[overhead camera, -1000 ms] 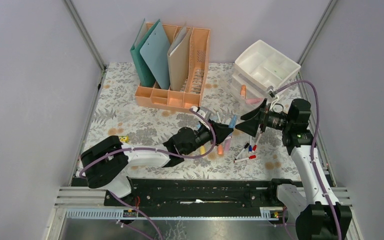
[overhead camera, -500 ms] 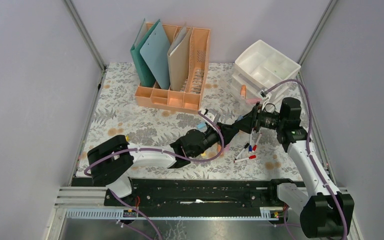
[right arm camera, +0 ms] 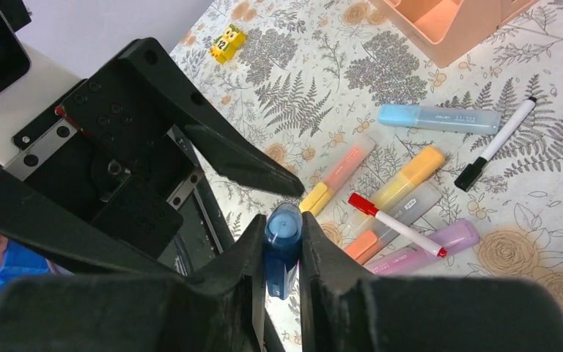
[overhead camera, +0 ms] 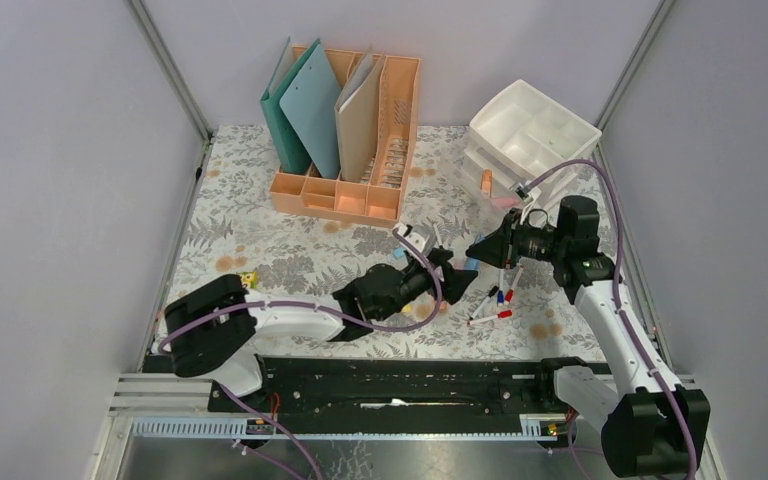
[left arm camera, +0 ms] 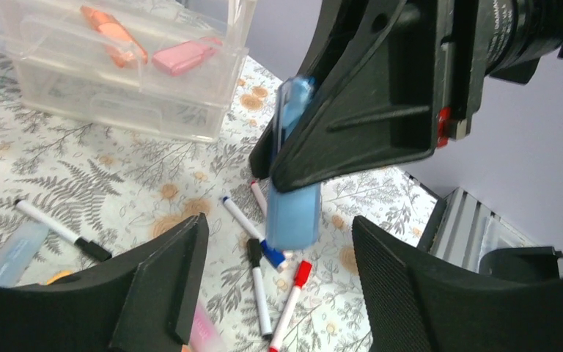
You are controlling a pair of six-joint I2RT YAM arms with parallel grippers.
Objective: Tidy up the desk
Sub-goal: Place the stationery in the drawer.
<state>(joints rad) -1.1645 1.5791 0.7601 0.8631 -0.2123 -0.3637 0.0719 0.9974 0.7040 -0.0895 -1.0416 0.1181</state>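
Blue highlighter [left arm camera: 292, 220] clamped in right gripper [right arm camera: 282, 220], held clear of desk [overhead camera: 260, 240]. Left gripper [left arm camera: 277, 224] fingers wide apart, flanking highlighter, touching nothing. Desk under both arms, across whole cell floor, markers [left arm camera: 259, 290] scattered on it below the grippers.

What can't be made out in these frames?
Right wrist view: the held blue highlighter shows only its end; the right fingers cover its body. In the top view it is a mere speck.
Left wrist view: the white drawer unit is cut off by the top edge, upper trays unseen.
Right wrist view: the peach file rack shows only a corner at the top edge.
Right wrist view: the loose pale-blue highlighter has print too small to read.
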